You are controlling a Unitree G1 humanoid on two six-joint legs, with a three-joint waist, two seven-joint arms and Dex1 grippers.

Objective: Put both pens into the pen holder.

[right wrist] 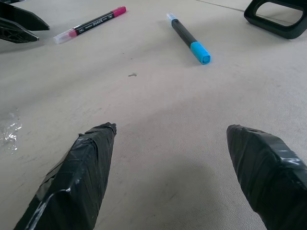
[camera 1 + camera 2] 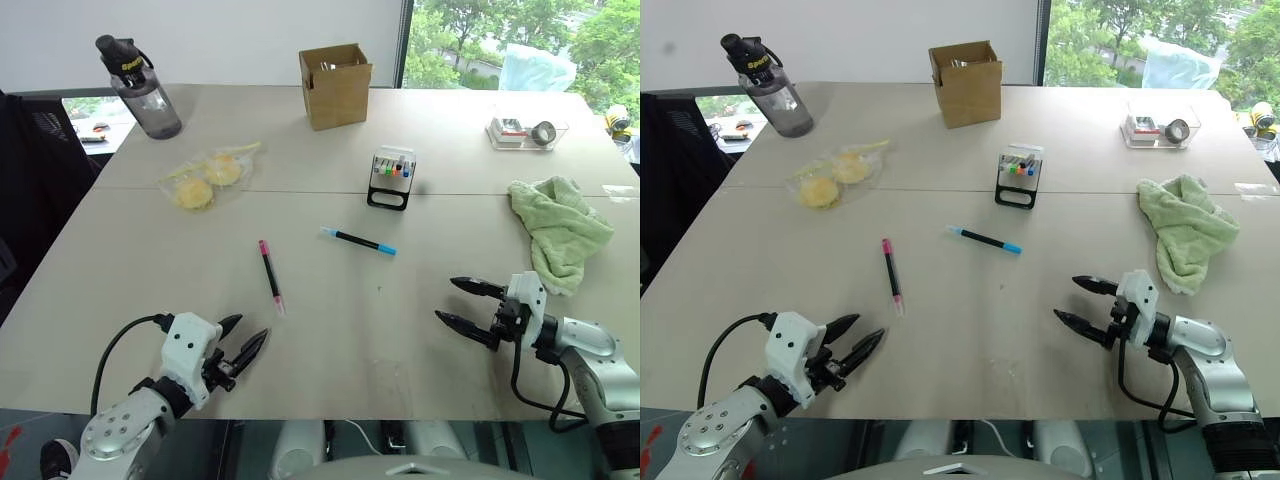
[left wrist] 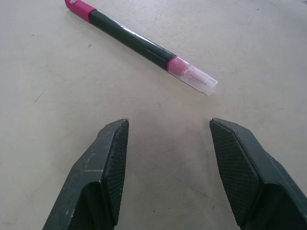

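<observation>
Step in hand: approaching the pens, both lying loose on the surface (image 2: 120, 260); nothing gripped yet, by the look of it.
Pink pen (image 2: 271, 277): lying flat at centre-left of the head frame, just beyond the left claw.
Blue pen (image 2: 359, 241): lying flat near frame centre, apart from the pink pen, slanting down toward the right.
Pen holder (image 2: 390, 178): standing upright above centre, beyond the blue pen, coloured tips showing in its slots.
Technique: lining the fingers across the barrel, not along it; pinching at mid-barrel to keep the pen from tipping; lifting clear before turning it upright over a free slot.
Left claw (image 2: 243, 350): lower left of frame, spread and empty, hovering low, pointing toward the pink pen.
Right claw (image 2: 467, 303): lower right of frame, spread wide and empty, pointing toward frame left, well short of the blue pen.
</observation>
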